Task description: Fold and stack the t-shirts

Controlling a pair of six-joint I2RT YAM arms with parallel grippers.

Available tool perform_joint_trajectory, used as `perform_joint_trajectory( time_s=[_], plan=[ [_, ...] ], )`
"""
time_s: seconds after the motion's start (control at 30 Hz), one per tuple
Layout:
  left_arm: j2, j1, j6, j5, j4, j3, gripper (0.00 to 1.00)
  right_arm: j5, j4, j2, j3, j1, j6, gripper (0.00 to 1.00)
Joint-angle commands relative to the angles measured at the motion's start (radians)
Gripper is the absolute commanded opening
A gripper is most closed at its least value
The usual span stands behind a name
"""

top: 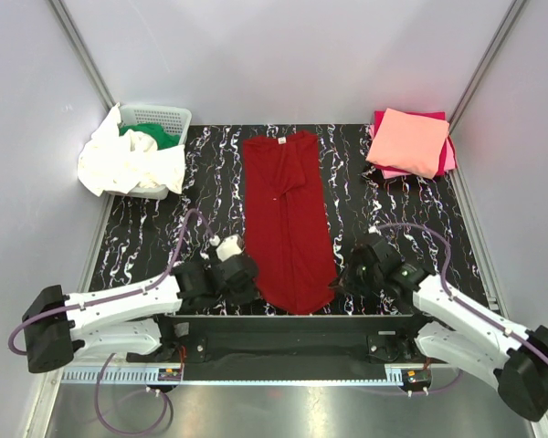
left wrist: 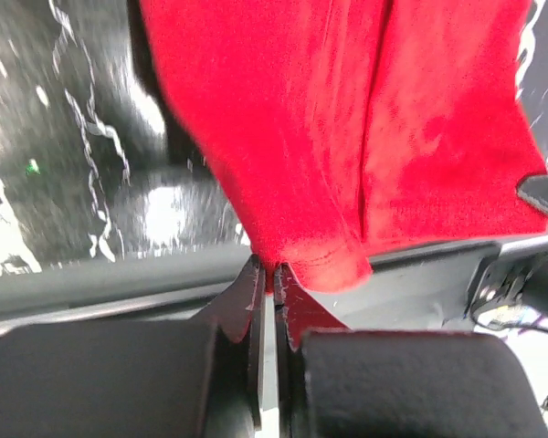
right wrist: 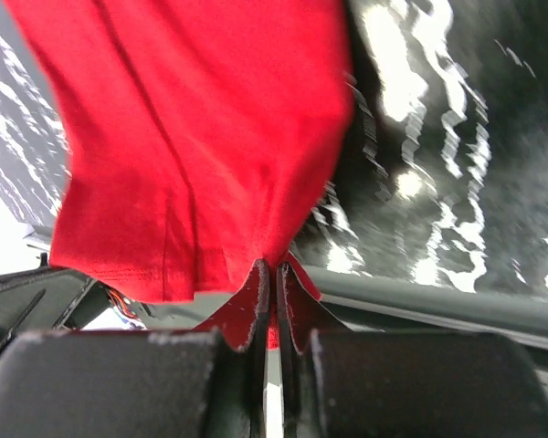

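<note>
A dark red t-shirt (top: 288, 219) lies folded lengthwise into a long strip down the middle of the table. My left gripper (top: 253, 285) (left wrist: 274, 272) is shut on its near left hem corner. At the near right hem corner my right gripper (top: 340, 281) (right wrist: 275, 269) is likewise shut on the cloth. The hem (left wrist: 338, 265) is held up just above the table's near edge. At the back right, a folded salmon pink t-shirt (top: 408, 141) rests on a folded magenta one (top: 450, 155). A white t-shirt (top: 119, 164) drapes over the basket, with a green one (top: 151, 135) inside.
The white lattice basket (top: 171, 115) stands at the back left corner. The table top (top: 210, 182) is black with white marbling, bounded by grey walls on three sides. A metal rail (left wrist: 119, 292) runs along the near edge below the grippers.
</note>
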Motion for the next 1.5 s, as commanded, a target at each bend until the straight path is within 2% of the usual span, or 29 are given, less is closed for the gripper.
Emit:
perform_joint_trajectory(
  time_s=[0.0, 0.23, 0.43, 0.67, 1.0, 1.47],
  plan=[
    [0.019, 0.074, 0.095, -0.009, -0.023, 0.064, 0.04, 0.069, -0.019, 0.073, 0.13, 0.011, -0.076, 0.0],
    [0.116, 0.266, 0.273, 0.071, -0.027, 0.199, 0.03, 0.175, -0.082, 0.289, 0.367, -0.03, -0.228, 0.0],
    [0.214, 0.375, 0.394, 0.097, -0.042, 0.329, 0.02, 0.111, -0.099, 0.472, 0.579, -0.194, -0.397, 0.0],
    [0.377, 0.519, 0.545, 0.156, -0.039, 0.499, 0.0, 0.079, -0.154, 0.674, 0.835, -0.243, -0.516, 0.0],
    [0.63, 0.617, 0.661, 0.236, -0.061, 0.696, 0.0, -0.012, -0.109, 0.874, 0.952, -0.297, -0.547, 0.0],
    [0.776, 0.691, 0.717, 0.295, -0.079, 0.834, 0.0, -0.17, -0.047, 1.034, 1.085, -0.361, -0.584, 0.0]
  ],
)
